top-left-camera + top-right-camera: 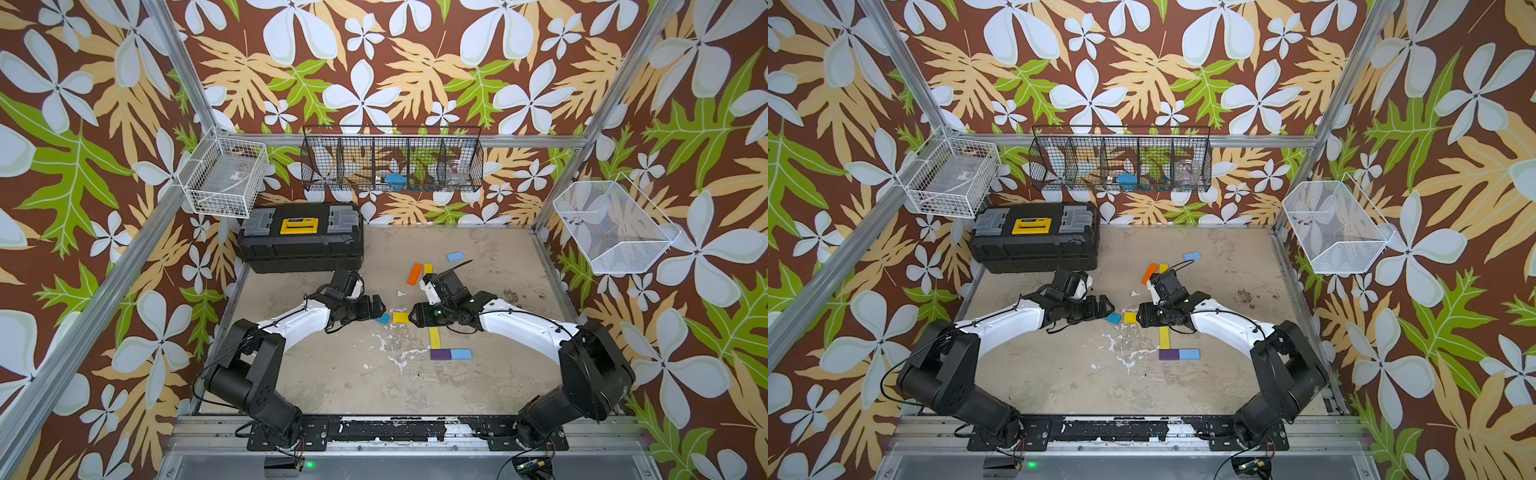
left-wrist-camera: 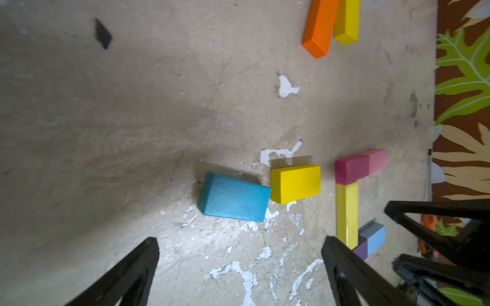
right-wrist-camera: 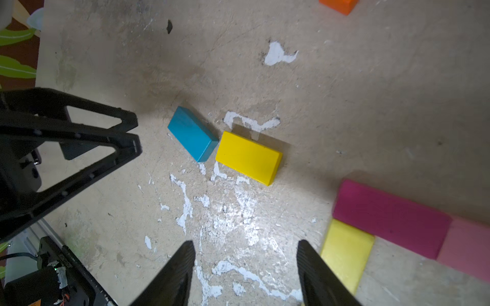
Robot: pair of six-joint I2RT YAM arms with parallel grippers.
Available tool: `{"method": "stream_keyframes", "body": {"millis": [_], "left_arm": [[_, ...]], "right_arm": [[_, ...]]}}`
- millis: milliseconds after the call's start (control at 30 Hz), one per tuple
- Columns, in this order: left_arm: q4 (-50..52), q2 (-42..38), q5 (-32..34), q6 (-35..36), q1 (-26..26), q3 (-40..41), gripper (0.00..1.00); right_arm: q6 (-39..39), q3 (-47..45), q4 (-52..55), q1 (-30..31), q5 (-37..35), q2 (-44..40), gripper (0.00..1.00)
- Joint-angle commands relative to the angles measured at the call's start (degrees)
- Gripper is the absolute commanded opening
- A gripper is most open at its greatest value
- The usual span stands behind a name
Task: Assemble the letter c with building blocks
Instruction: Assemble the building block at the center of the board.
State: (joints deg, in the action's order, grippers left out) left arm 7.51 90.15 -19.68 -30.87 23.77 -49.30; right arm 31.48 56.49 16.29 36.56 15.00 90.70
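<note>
A teal block and a short yellow block lie flat, corner to corner, on the table; both top views show them. My left gripper is open and empty just short of the teal block. My right gripper is open too, facing the yellow block with only bare table between its fingers. A magenta block and a pink block lie end to end at the far end of a long yellow block. A purple block and a light blue block sit at the long yellow block's near end.
An orange block, another yellow block and a light blue block lie loose further back. A black toolbox stands at the back left. Wire baskets hang on the walls. The two grippers face each other closely.
</note>
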Motion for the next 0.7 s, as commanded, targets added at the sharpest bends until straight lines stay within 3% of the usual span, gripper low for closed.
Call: {"method": "stream_keyframes", "body": {"millis": [0, 200, 433, 667], "left_arm": [[-6.7, 0.1, -5.3, -3.2, -1.7, 1.3, 1.0], [-9.1, 0.9, -10.1, -5.1, -7.0, 2.0, 1.0], [-7.8, 0.2, -11.0, -4.4, -11.8, 1.1, 1.0], [-7.3, 1.2, -14.0, -3.8, -12.8, 0.3, 1.0]], "right_arm": [[0.3, 1.0, -2.1, 2.4, 0.8, 1.0, 0.63], [0.7, 5.4, -2.3, 7.5, 0.2, 5.8, 0.63], [0.2, 12.3, -1.7, 11.8, -0.7, 13.0, 0.63], [-0.3, 16.0, 0.1, 12.8, -2.5, 17.0, 0.62]]}}
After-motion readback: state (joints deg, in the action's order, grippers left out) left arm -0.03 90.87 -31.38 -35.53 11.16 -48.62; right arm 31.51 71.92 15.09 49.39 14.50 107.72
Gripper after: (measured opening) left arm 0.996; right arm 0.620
